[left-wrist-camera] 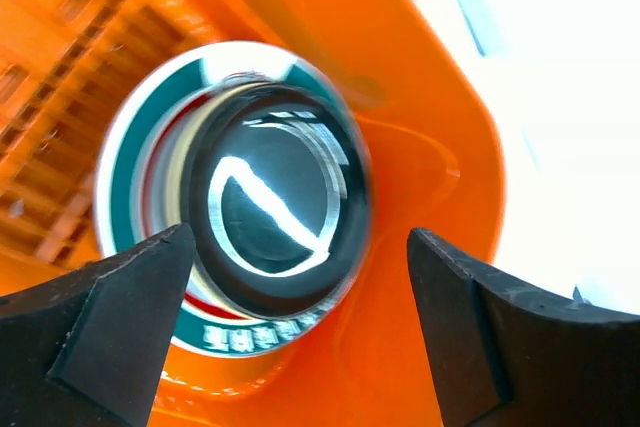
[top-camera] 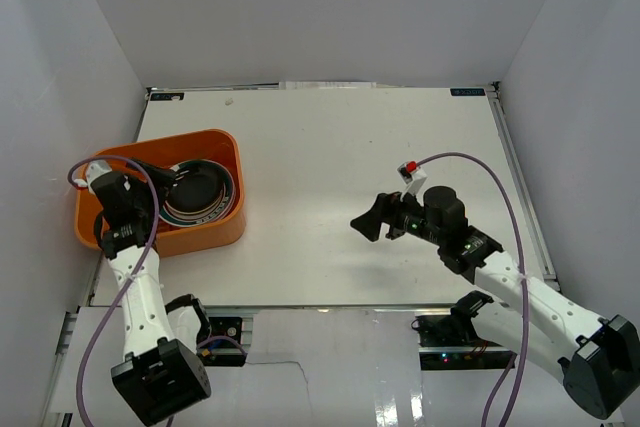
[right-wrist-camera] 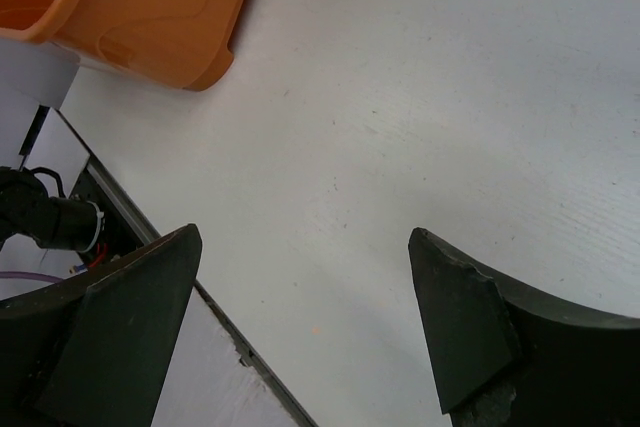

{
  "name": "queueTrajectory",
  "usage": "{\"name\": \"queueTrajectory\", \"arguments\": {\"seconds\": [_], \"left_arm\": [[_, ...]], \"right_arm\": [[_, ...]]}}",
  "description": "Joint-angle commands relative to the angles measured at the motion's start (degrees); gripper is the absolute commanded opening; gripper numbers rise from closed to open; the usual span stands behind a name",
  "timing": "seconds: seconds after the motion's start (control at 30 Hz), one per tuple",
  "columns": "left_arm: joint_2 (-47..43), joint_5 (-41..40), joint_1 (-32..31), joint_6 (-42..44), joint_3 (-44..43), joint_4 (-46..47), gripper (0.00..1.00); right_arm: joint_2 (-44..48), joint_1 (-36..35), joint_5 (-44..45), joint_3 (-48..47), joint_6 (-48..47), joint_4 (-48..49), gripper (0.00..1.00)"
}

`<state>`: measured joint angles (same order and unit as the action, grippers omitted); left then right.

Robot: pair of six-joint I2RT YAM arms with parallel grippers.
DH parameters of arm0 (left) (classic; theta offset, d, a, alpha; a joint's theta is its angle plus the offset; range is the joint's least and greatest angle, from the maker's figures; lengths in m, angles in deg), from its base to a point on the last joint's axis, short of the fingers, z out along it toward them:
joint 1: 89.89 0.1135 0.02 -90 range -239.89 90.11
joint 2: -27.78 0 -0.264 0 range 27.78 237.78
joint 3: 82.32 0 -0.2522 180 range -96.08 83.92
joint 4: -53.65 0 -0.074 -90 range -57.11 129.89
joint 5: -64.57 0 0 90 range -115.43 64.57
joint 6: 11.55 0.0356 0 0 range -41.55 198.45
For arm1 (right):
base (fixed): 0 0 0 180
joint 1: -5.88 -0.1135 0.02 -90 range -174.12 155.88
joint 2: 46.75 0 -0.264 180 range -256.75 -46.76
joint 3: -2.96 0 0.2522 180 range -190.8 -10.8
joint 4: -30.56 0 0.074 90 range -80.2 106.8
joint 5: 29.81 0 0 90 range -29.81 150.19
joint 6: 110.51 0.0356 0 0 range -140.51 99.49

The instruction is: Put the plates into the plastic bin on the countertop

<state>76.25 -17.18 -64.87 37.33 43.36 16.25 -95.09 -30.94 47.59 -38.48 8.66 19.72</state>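
The orange plastic bin (top-camera: 222,146) sits at the left of the white countertop (top-camera: 340,167). A stack of plates lies inside it, a glossy black plate (top-camera: 197,190) on top; it also shows in the left wrist view (left-wrist-camera: 275,209) over a white plate with a teal and red rim (left-wrist-camera: 125,162). The other plates are partly hidden under the black one. My left gripper (top-camera: 160,179) is open and empty above the bin, just beside the stack (left-wrist-camera: 300,277). My right gripper (top-camera: 372,217) is open and empty over bare countertop (right-wrist-camera: 305,277).
The bin's slotted floor (left-wrist-camera: 60,67) shows left of the stack. The bin's outer corner (right-wrist-camera: 150,27) appears in the right wrist view, with the countertop's front edge (right-wrist-camera: 240,347) near the right fingers. White walls enclose the table.
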Motion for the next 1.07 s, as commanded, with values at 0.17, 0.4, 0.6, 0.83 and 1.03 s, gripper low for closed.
{"name": "queueTrajectory", "arguments": {"seconds": [0.17, 0.4, 0.6, 0.83, 1.03], "left_arm": [[-5.05, 17.2, -5.67, 4.72, -9.53, 0.0, 0.98], [-8.39, 31.11, -16.46, 10.96, -14.1, -1.05, 0.98], [-10.22, 31.39, -29.04, 20.37, -18.95, -10.01, 0.98], [-17.96, 25.33, -30.73, 23.46, -13.41, -11.87, 0.98], [-19.55, 23.57, -30.82, 23.29, -13.32, -10.47, 0.98]], "right_arm": [[3.59, 0.08, 7.85, -10.54, -3.94, -7.48, 0.9], [12.72, 0.17, 17.25, -20.29, -8.51, -15.91, 0.9], [22.21, 0.17, 27.35, -24.79, -9.83, -19.79, 0.9], [28.91, 0.08, 36.68, -16.1, -7.37, -17.43, 0.9], [26.99, 0.08, 36.07, -13.8, -7.28, -14.53, 0.9]]}}
